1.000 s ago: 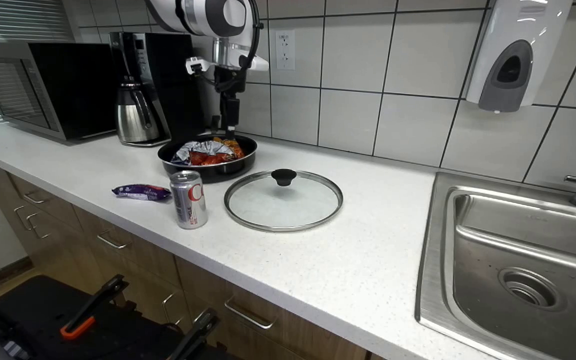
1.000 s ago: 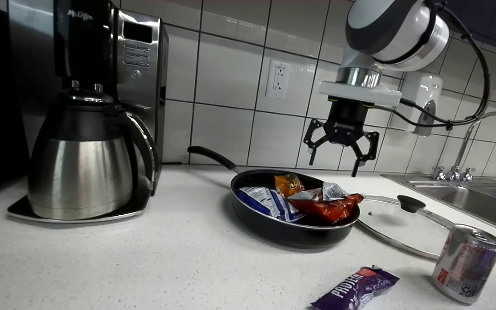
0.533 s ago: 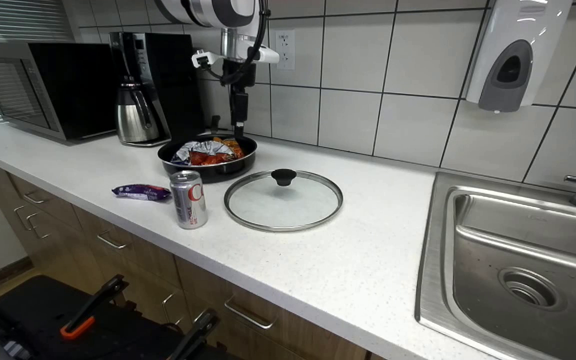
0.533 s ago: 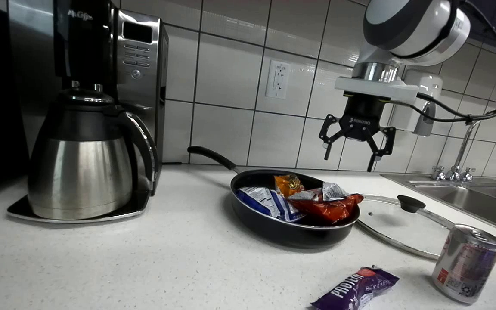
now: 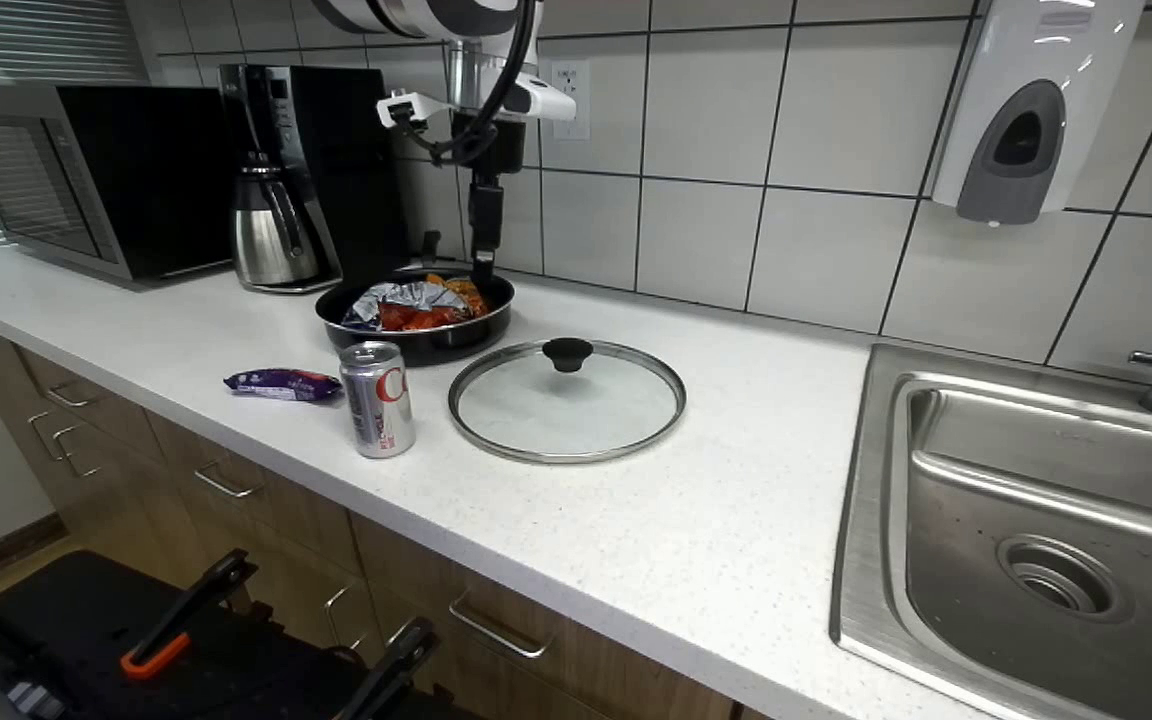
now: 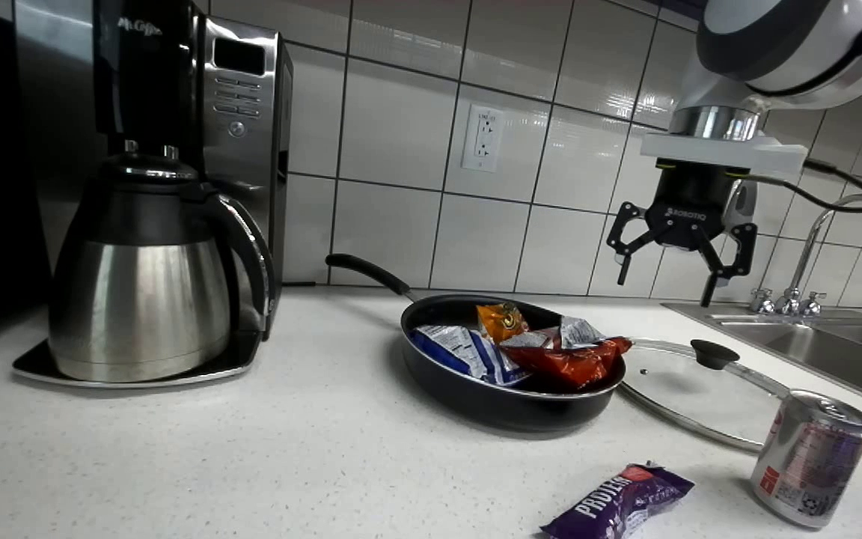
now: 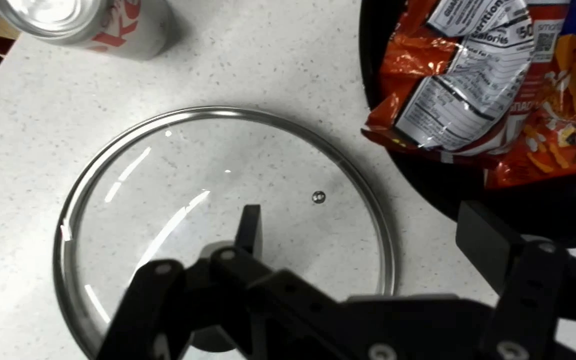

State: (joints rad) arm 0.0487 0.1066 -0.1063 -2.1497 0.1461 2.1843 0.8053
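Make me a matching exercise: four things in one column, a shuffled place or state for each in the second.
1. Gripper
2. Snack bags
3. Glass lid
4. Drink can

A. inside the frying pan
B. standing upright, silver
C. jaws spread, nothing between them
D. see-through, lying flat

Pairs: 1-C; 2-A; 3-D; 4-B

A white, speckled tabletop (image 5: 696, 520) carries a microwave (image 5: 146, 180), a coffee maker (image 5: 341, 170), a black pan (image 6: 506, 408), a glass lid (image 5: 568, 415) lying flat just beside the pan, an upright can (image 5: 378, 405) near the lid, and a purple packet (image 6: 618, 503). A steel sink (image 5: 876, 500) is set into the tabletop.
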